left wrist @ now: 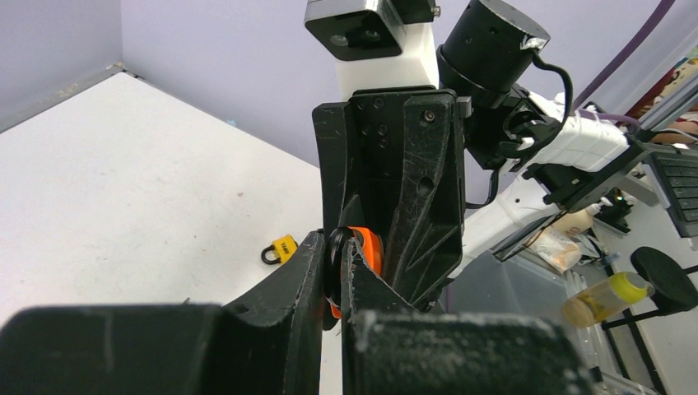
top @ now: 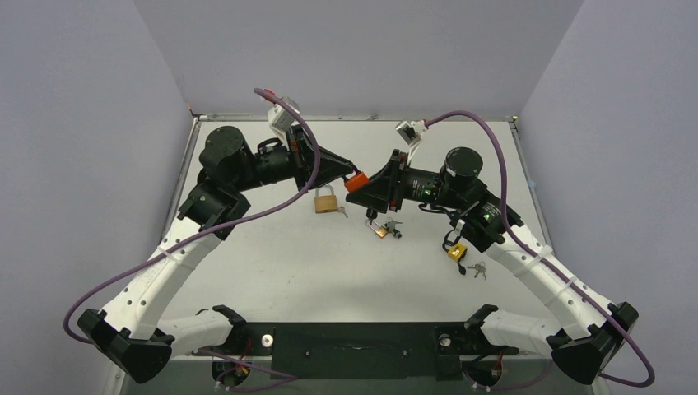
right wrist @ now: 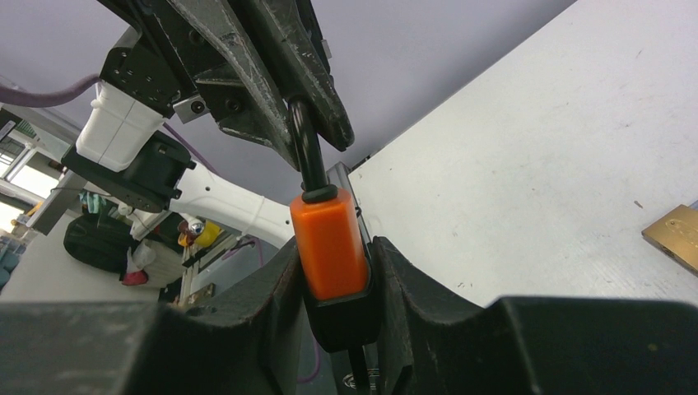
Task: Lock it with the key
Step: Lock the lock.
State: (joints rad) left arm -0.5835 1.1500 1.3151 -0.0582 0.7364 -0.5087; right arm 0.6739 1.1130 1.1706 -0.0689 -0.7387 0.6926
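Note:
An orange padlock (top: pixel 356 182) hangs in mid-air between my two grippers, above the table's middle. My right gripper (top: pixel 368 186) is shut on its orange body (right wrist: pixel 329 243), with the fingers (right wrist: pixel 272 304) on both sides. My left gripper (top: pixel 349 171) is shut on its black shackle (right wrist: pixel 306 156); the left wrist view shows the shackle (left wrist: pixel 336 255) pinched between the fingers (left wrist: pixel 304 271), with the orange body (left wrist: pixel 370 247) behind. A dark stem, perhaps the key, sticks out under the body (right wrist: pixel 355 362); I cannot tell more.
A large brass padlock (top: pixel 326 200) lies on the white table just under the grippers. A small brass padlock with keys (top: pixel 383 230) lies to its right. A yellow padlock (top: pixel 455 251) and loose keys (top: pixel 476 269) lie by the right arm.

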